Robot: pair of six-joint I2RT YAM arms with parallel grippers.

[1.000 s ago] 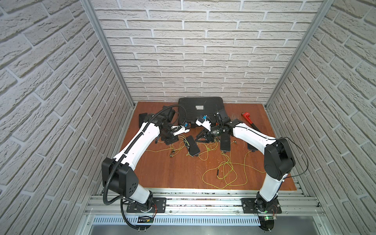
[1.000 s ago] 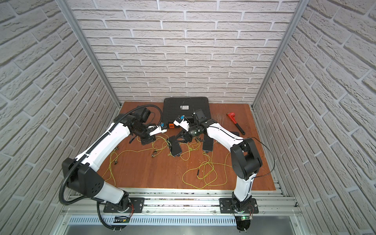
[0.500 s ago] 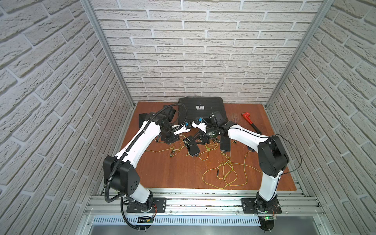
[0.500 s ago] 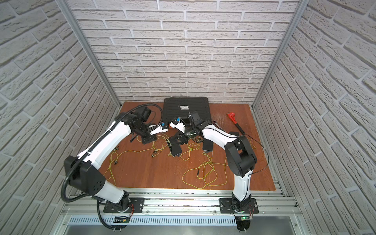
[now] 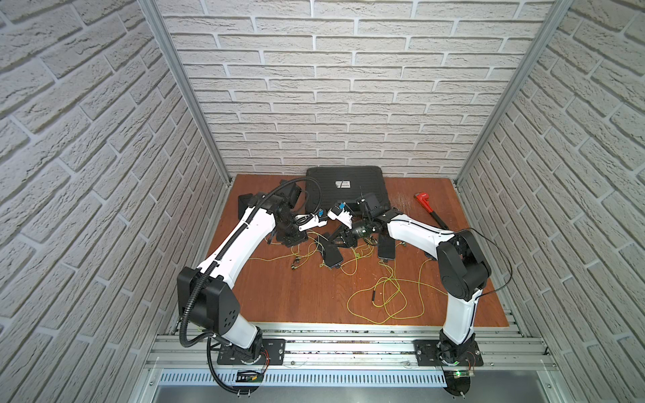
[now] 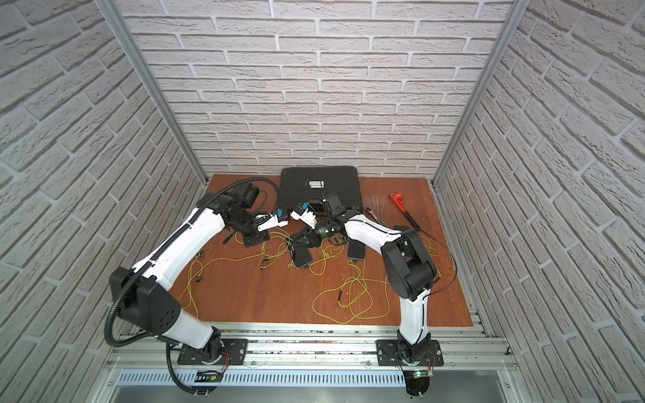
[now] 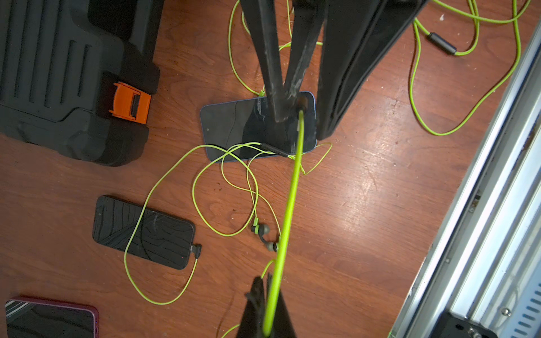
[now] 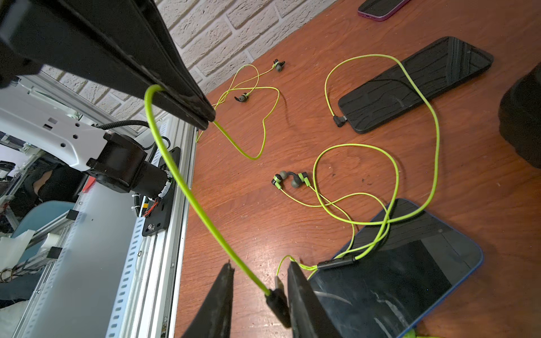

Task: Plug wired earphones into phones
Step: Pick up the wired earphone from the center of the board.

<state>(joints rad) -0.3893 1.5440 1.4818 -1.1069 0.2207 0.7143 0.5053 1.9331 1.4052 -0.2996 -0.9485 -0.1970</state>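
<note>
The left pincer [image 7: 265,292] is clamped on a yellow-green cord [image 8: 190,199] of the wired earphones, above mid-tabletop [image 8: 292,146]. Its dark plug [image 8: 278,304] sits between the right pincer's [image 8: 260,264] parted jaws. It lies against one finger, clear of the other, over one end of a blue-edged phone [image 8: 409,278] lying screen-up.

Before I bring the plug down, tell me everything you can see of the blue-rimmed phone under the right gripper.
The blue-rimmed phone lies flat, screen up, on the wooden table near the black case. Its glossy dark glass is scuffed and shows a thin crack-like line. A dark inline remote and thin yellow-green cords rest across one long edge. The right gripper hangs over one short end, partly hiding it; no plug shows in the phone.
</note>
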